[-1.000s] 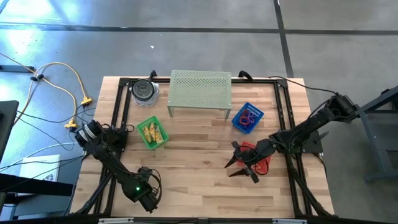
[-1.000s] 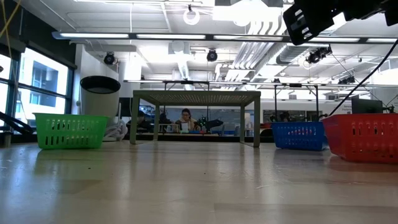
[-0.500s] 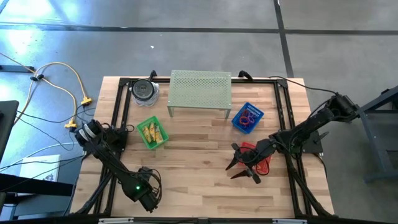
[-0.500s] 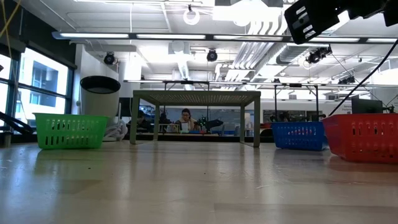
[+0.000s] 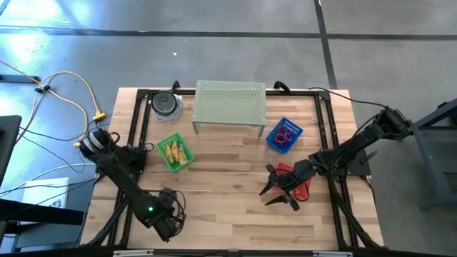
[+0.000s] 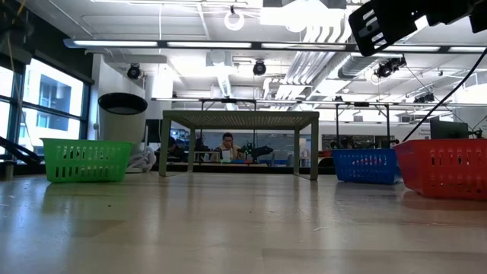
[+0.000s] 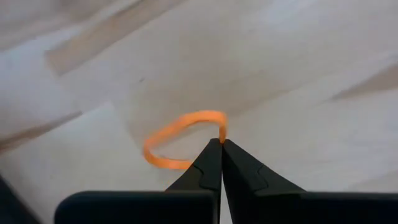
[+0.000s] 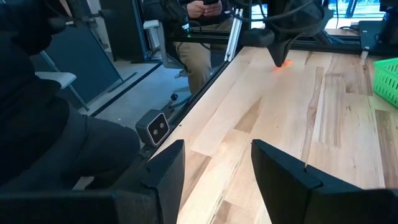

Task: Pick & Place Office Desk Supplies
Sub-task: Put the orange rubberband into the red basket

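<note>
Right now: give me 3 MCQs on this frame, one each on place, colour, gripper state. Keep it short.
1. Where does the blue basket sit?
A. Left of the green basket
B. To the right of the pale green perforated stand
C. At the table's near edge

2. What colour is the band loop at the left gripper?
A. Purple
B. Blue
C. Orange

3. How do the two grippers stand?
A. Left shut on the band, right open
B. Both open
C. Left open, right shut on a basket

Answers:
1. B: the high view shows it just off the stand's right end.
2. C: the left wrist view shows an orange loop pinched at the closed fingertips.
3. A: the left fingers meet on the band; the right gripper shows a wide gap with nothing between its fingers.
</note>
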Controlling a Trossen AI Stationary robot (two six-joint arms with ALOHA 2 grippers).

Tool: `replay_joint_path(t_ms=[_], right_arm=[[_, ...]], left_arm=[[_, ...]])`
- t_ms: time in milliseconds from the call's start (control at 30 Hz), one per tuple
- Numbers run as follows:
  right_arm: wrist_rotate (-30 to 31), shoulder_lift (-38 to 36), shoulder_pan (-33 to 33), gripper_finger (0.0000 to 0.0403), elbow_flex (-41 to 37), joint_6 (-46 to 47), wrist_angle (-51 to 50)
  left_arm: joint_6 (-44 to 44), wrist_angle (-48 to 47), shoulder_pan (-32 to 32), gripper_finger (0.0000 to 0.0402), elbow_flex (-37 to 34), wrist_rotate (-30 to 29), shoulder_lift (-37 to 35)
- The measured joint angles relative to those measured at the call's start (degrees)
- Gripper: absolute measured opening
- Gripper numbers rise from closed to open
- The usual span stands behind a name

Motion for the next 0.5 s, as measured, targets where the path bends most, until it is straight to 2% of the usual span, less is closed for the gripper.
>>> replay_joint_path(t_ms=[267,400,500], right_arm=[[0.0,0.0,0.0,0.0174,0.0,-0.1,0.0],[0.0,0.0,0.1,0.0174,0.0,-0.1,0.0],[0.0,0.0,0.8,0.0174,0.0,-0.3,0.1]], left_arm=[[7.5,6.3,1.4,0.0,0.1,-12.8,-1.3],[15.3,16.0,3.8,0.0,0.1,-18.1,-1.3],[24.3,26.9,6.1,0.0,0.1,-19.8,-1.3]])
